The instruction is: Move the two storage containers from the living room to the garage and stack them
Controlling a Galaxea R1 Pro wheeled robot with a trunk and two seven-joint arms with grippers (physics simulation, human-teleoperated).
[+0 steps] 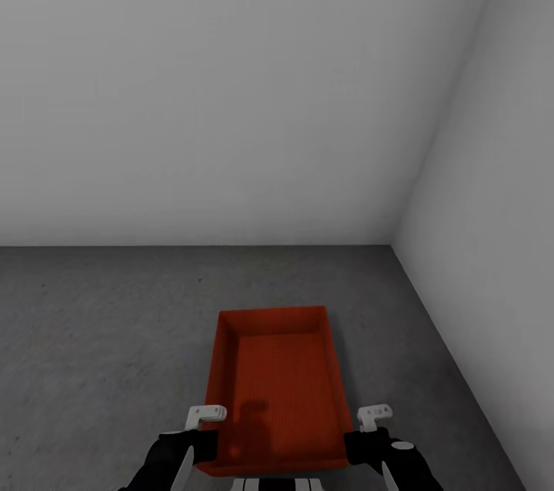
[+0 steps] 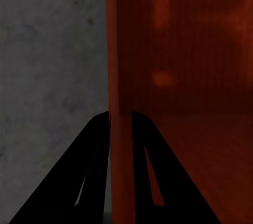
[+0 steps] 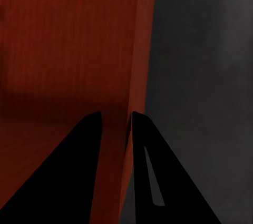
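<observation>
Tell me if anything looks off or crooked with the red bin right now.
Nothing stands out. The storage container looks empty and undamaged, with the left claw and right claw each clamped on a side wall above the grey floor.

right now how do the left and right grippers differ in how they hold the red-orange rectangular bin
The left gripper straddles the red-orange rectangular bin's left wall; the right gripper straddles its right wall. In the left wrist view the grey concrete floor lies beside the outer finger on one side, in the right wrist view on the other. Both pinch a thin wall near the bin's near end.
</observation>
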